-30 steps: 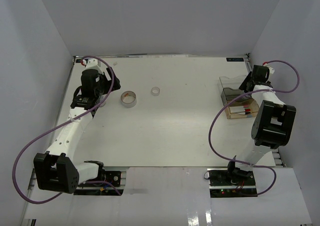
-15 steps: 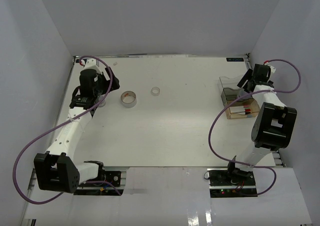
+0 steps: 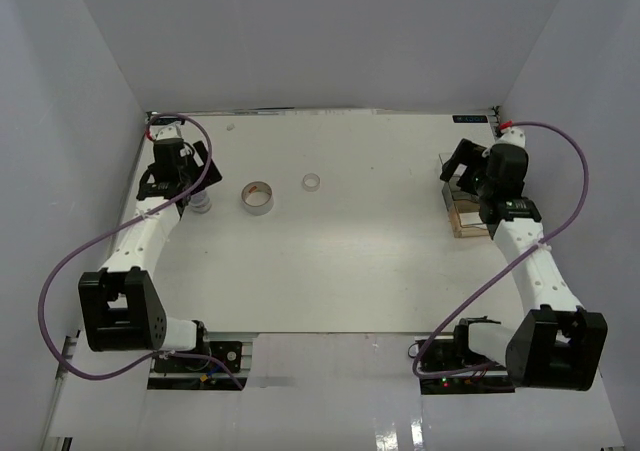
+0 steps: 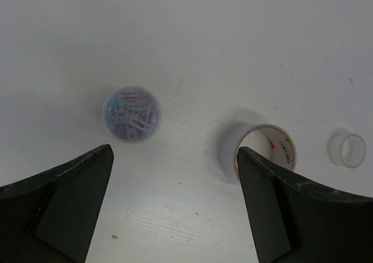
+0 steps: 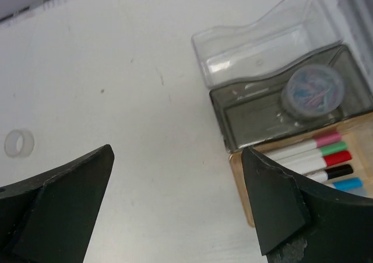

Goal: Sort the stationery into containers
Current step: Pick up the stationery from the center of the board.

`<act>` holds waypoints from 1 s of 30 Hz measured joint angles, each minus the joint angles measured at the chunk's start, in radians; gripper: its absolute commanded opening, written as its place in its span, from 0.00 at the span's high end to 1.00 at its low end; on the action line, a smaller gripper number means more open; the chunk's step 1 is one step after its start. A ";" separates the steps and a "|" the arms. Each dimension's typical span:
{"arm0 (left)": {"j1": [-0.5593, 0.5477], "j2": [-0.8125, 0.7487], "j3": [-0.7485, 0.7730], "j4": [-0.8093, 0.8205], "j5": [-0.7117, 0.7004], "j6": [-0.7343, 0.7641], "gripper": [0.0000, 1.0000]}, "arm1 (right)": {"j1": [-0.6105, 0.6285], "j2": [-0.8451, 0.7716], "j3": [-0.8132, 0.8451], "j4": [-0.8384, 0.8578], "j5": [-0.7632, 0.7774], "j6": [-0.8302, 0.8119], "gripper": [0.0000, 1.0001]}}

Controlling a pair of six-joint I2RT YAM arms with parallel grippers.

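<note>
A round clear tub [image 4: 132,113] of coloured paper clips stands on the white table ahead of my open, empty left gripper [image 4: 175,207]. The beige tape roll [image 4: 263,151] and a small clear ring [image 4: 347,148] lie to its right. From above, the left gripper [image 3: 185,193] hovers beside the tub [image 3: 203,204]. The organiser [image 5: 265,38] holds a second tub [image 5: 312,89] in its grey compartment and several markers [image 5: 317,157] in its tan tray. My right gripper [image 5: 175,207] is open and empty, above bare table left of the organiser [image 3: 466,221].
The tape roll [image 3: 258,197] and clear ring [image 3: 311,181] lie apart at the back middle of the table. White walls enclose the table on three sides. The organiser sits close to the right wall. The ring also shows in the right wrist view [image 5: 18,143].
My left arm has pulled back to the left, uncovering the tub on the table. My right arm has risen from the organiser and shifted a little to the left.
</note>
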 measured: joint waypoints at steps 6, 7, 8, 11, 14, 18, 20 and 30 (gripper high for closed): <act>0.093 0.109 0.025 -0.022 -0.012 -0.020 0.02 | 0.044 -0.117 -0.227 0.035 -0.134 0.004 0.04; 0.106 0.133 0.033 -0.021 -0.006 -0.025 0.02 | 0.049 -0.127 -0.249 0.036 -0.150 0.005 0.05; 0.118 0.160 0.043 -0.021 -0.002 -0.030 0.02 | 0.056 -0.138 -0.274 0.039 -0.172 0.005 0.05; 0.137 0.229 0.061 -0.021 0.007 -0.038 0.02 | 0.068 -0.171 -0.331 0.064 -0.225 0.008 0.05; 0.137 0.267 0.063 -0.025 0.020 -0.041 0.02 | 0.071 -0.214 -0.371 0.098 -0.262 0.015 0.05; 0.133 0.276 0.063 -0.006 0.026 -0.042 0.02 | 0.072 -0.248 -0.404 0.140 -0.291 0.016 0.05; 0.126 0.279 0.063 0.009 0.024 -0.041 0.02 | 0.073 -0.254 -0.422 0.154 -0.303 0.015 0.05; 0.064 0.364 0.063 0.028 -0.032 -0.020 0.06 | 0.073 -0.260 -0.458 0.168 -0.337 0.016 0.05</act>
